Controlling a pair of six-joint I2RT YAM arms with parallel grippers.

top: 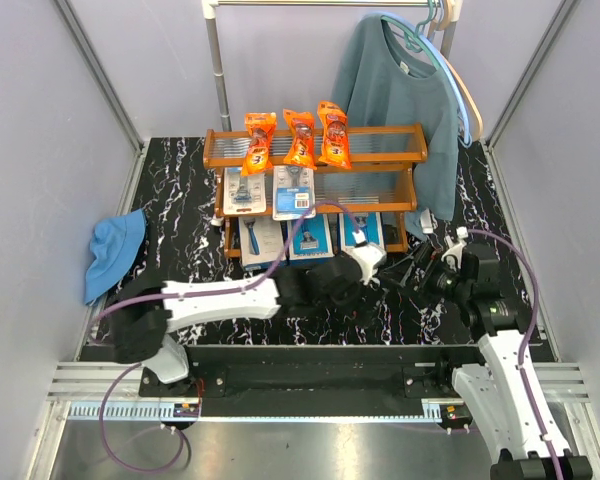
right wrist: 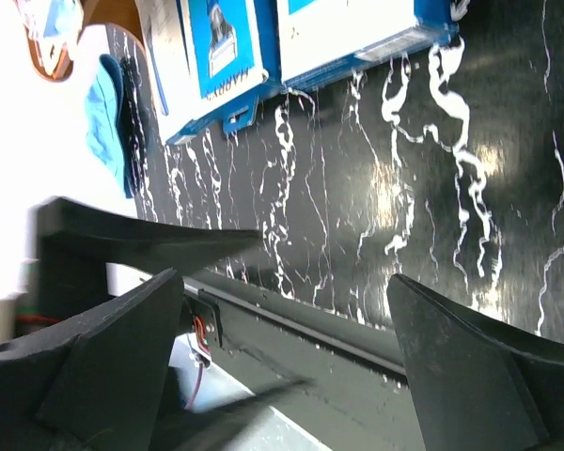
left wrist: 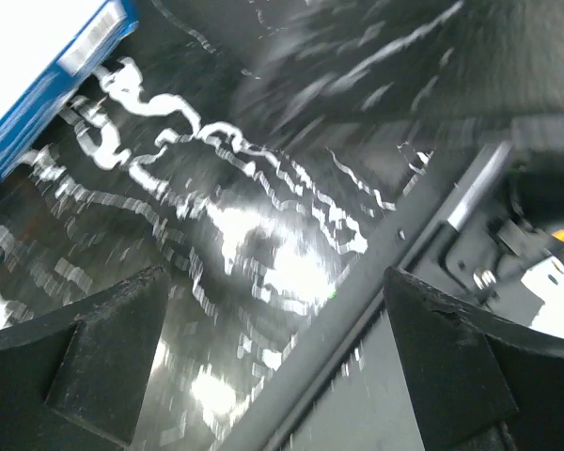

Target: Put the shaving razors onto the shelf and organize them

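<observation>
I'm seeing left pincer [left wrist: 277,352], right pincer [right wrist: 287,357] gaping wide, empty. Judging razor boxes [top: 313,238] light, stiff (probably slippery); pinching narrow edges.

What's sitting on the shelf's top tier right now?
Three orange razor bags side by side on the shelf top tier. The grating directly under them is hidden.
</observation>
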